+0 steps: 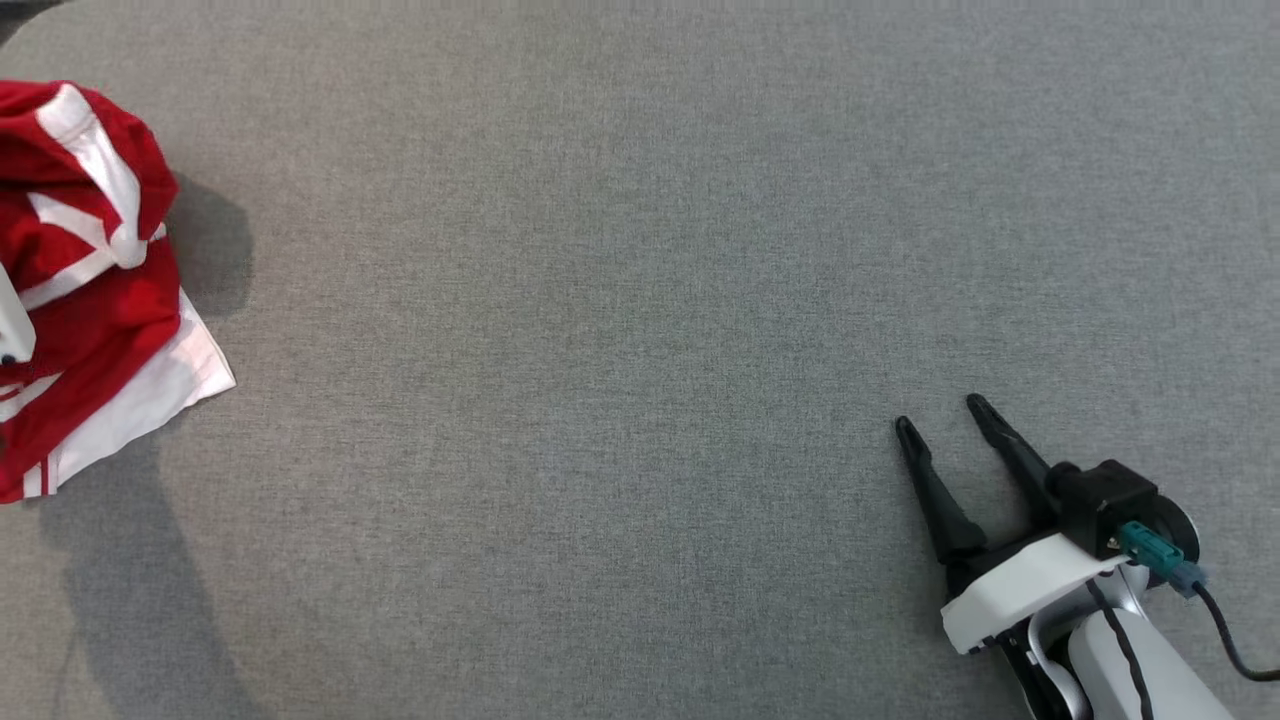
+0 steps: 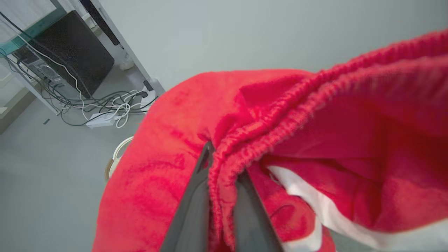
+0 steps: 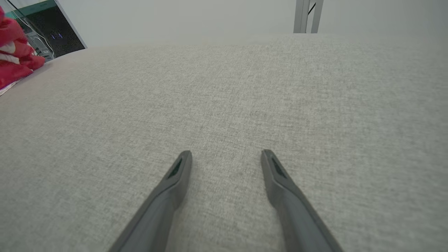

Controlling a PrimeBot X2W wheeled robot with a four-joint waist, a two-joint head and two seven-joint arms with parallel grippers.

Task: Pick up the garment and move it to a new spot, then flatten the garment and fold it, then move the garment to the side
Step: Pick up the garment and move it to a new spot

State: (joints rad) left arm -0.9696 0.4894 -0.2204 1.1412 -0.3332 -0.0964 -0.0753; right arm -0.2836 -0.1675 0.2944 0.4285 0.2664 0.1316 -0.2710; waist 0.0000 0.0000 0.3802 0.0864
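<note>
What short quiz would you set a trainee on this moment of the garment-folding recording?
1. True or false: the right gripper is open above the bare grey table.
2. What is the left gripper shut on? A) a ribbed red edge of the garment B) a white cable C) nothing
3. Fill in: in the head view, the garment shows at the ___ edge.
Key: 1 true; 2 A; 3 left.

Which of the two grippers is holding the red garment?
The left gripper: its fingers pinch the garment at its ribbed hem. The right gripper stands open over the table, apart from it.
</note>
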